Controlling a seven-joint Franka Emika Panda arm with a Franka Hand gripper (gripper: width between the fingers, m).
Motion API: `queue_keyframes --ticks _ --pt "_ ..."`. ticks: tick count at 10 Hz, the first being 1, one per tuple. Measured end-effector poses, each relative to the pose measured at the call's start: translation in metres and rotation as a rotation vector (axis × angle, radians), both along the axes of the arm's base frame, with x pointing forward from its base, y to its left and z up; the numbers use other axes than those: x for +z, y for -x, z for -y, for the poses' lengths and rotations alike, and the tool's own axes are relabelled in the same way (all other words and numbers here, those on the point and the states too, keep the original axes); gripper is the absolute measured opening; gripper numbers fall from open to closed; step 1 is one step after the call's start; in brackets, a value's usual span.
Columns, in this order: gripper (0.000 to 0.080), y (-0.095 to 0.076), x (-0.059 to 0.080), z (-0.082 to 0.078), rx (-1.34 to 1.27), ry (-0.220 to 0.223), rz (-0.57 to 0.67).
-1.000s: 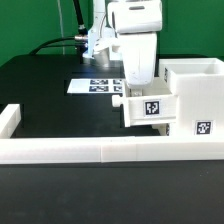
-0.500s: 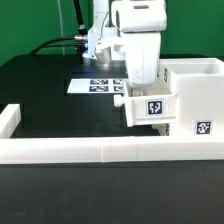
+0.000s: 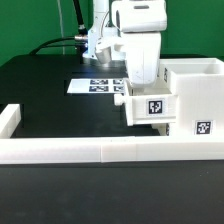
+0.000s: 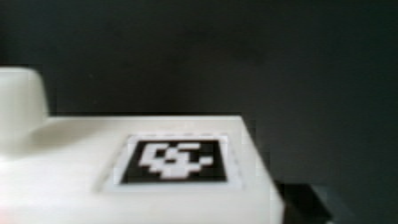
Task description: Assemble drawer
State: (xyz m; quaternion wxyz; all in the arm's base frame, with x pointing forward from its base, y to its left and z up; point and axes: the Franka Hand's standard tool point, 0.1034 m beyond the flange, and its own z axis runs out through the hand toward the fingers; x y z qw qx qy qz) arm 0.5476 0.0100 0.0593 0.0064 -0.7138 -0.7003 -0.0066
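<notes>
A small white drawer tray point(image 3: 150, 108) with a square tag and a knob on its left side sits partly in the tall white housing point(image 3: 195, 85) at the exterior view's right. My gripper point(image 3: 140, 88) comes down from above onto the tray's top and is opening there. In the wrist view the tray's tagged face point(image 4: 175, 160) fills the frame's lower left, its knob point(image 4: 18, 95) shows beside it, and one dark finger point(image 4: 313, 205) shows at the tray's edge. The other finger is hidden. A second tray is not visible.
The marker board point(image 3: 93, 85) lies on the black table behind the tray. A low white wall strip point(image 3: 90, 150) runs along the front, with a raised end point(image 3: 10, 118) at the exterior view's left. Cables point(image 3: 60, 42) hang at the back.
The tray and gripper shifted slightly toward the housing, to the exterior view's right, between the first two frames. Since then nothing has visibly moved.
</notes>
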Motion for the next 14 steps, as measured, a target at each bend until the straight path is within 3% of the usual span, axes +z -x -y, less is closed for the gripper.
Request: queue_keyframes --ticks 1,2,3,5,7,10,14 --pt "0.0418 -0.002 0.006 0.002 0.001 0.007 -0.003" --pt "0.0418 -0.003 0.012 0.004 0.000 0.014 -0.005" --pt "0.0590 -0.005 0.020 0.006 -0.001 0.023 -0.007" --pt "0.0645 -0.009 0.039 0.012 -0.004 0.045 -0.020" --pt "0.0649 -0.017 0.059 0.030 0.021 0.064 -0.011" --pt "0.0649 -0.012 0.036 0.068 0.102 0.044 -0.024" --pt "0.0649 -0.013 0.011 0.074 0.094 0.020 -0.051"
